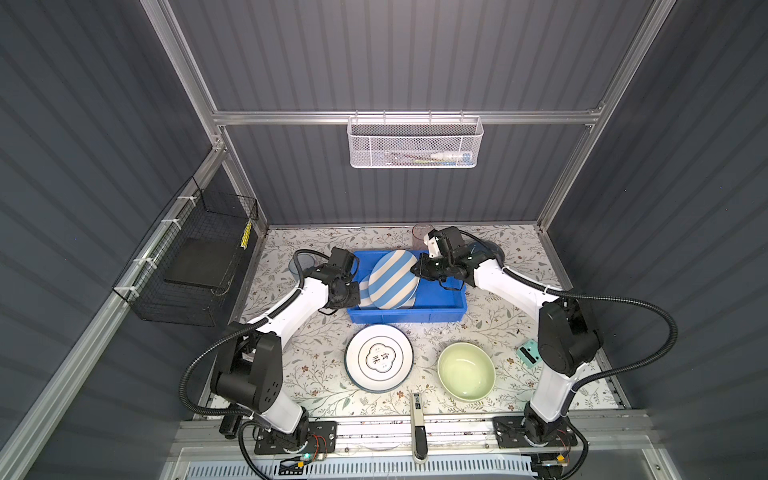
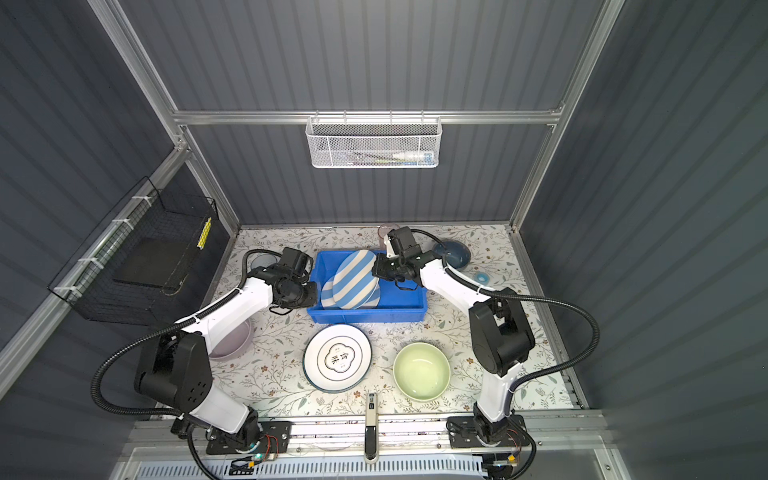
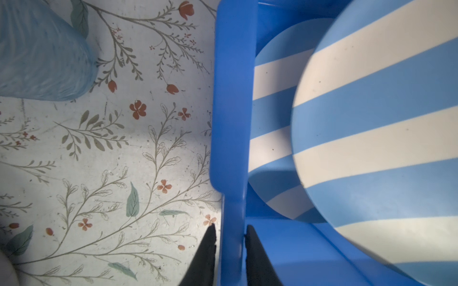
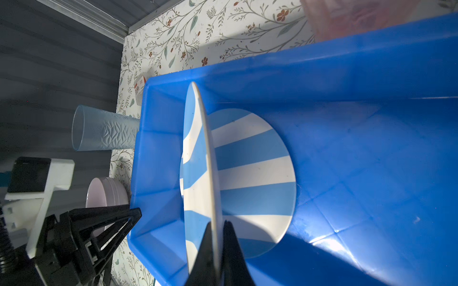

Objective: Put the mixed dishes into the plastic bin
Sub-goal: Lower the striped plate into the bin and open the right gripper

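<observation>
Bright blue rectangular plastic bin (image 1: pixel 405 316) mid-table. Blue-white striped round plate (image 1: pixel 392 278) tilted on edge inside it, rim pinched by closed right gripper (image 4: pixel 216 226). White dark-rimmed round plate (image 1: pixel 379 358), two Chinese characters at centre, near bin's front. Left gripper (image 3: pixel 230 229) astride bin wall; grip unclear.

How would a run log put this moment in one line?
right gripper: shut on striped plate, tilted over plastic bin | left gripper: astride bin wall | second striped plate: lying in bin | white plate, green bowl: outside bin
</observation>
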Robot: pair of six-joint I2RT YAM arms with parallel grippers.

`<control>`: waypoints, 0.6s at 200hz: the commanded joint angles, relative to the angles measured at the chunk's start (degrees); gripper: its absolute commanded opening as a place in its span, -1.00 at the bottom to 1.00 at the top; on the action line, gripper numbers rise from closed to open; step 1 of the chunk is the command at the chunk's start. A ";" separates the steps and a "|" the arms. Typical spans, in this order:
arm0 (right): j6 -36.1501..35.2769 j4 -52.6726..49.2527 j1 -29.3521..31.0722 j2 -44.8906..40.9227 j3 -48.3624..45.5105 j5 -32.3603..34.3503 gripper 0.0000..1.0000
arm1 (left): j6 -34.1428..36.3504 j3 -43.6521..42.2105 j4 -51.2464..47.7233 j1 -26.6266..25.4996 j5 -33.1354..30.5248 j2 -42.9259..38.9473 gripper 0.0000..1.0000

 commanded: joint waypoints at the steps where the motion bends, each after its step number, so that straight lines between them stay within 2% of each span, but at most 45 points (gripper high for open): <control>1: 1.48 3.73 0.66 1.54 0.60 -1.46 -1.00 | 0.72 1.14 0.22 0.29 1.50 1.08 -0.53; 15: 1.90 4.33 0.80 2.43 0.55 -1.46 -1.00 | 0.46 0.83 0.50 0.29 1.96 1.00 -0.53; 21: 2.13 4.51 0.90 2.75 0.60 -3.69 -1.00 | 0.42 0.77 0.59 0.29 2.13 1.00 -0.53; 69: 2.95 5.30 1.60 4.61 0.38 -3.66 -0.91 | 0.28 0.20 0.87 0.29 2.59 0.99 -0.54; 120: 3.50 5.51 1.77 6.06 -0.16 -3.01 -0.63 | 0.20 -0.34 1.22 0.38 2.85 0.90 -0.55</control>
